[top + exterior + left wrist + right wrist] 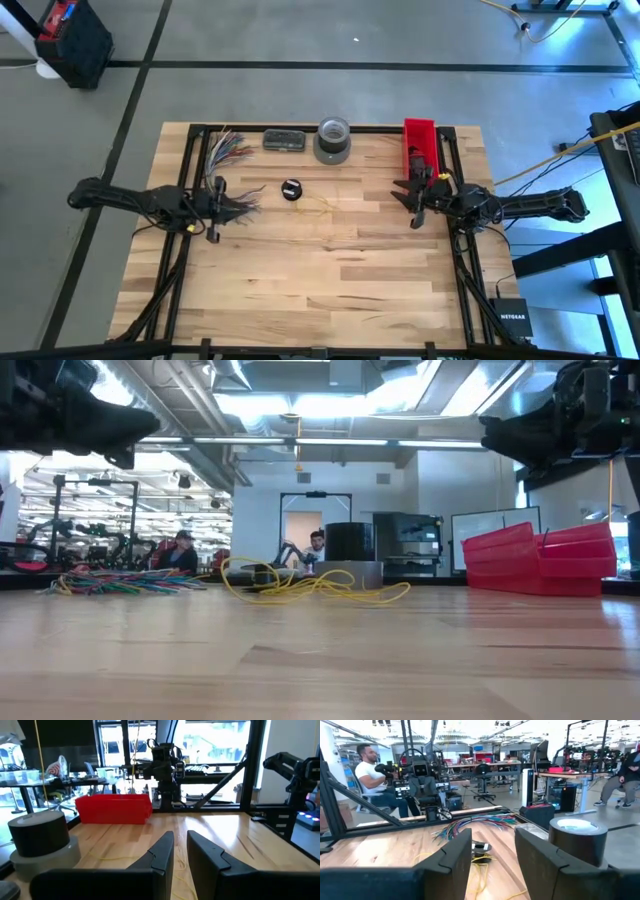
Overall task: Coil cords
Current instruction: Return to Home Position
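The cord [291, 190], bundled black with its yellow length trailed rightward, is flanked by two grippers, the left shut and the right parted: left gripper [245, 200] nearer, right gripper [402, 197] farther.

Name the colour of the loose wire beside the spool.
Yellow; the wire shows best in the low view.

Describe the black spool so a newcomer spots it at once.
In the high view, find the grey tape roll at the middle of the table's top edge. Just below and left of it lies the spool: a small black puck beside loose yellow wire, far smaller than the roll.
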### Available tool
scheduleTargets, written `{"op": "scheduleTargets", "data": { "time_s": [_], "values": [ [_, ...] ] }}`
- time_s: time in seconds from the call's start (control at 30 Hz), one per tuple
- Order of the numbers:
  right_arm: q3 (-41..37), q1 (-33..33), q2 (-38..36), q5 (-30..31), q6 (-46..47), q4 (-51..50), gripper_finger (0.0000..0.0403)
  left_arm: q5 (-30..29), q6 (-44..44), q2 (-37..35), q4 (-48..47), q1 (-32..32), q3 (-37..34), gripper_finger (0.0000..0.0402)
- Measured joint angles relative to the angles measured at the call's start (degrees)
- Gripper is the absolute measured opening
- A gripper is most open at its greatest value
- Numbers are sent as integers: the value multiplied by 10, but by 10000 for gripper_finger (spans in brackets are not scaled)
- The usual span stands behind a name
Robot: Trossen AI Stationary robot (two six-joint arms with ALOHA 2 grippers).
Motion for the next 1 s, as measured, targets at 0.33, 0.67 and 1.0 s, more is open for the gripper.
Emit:
{"op": "scheduleTargets", "data": {
  "time_s": [0.33, 0.67, 1.0],
  "values": [
    [-1, 0, 0, 3, -11, -15, 156, 0, -2, -65, -84, 0, 4, 47],
    [-1, 0, -71, 5, -15, -77, 156, 0, -3, -66, -132, 0, 20, 47],
    [-2, 0, -169, 5, -15, -156, 156, 0, -4, -66, -126, 0, 20, 47]
  ]
}}
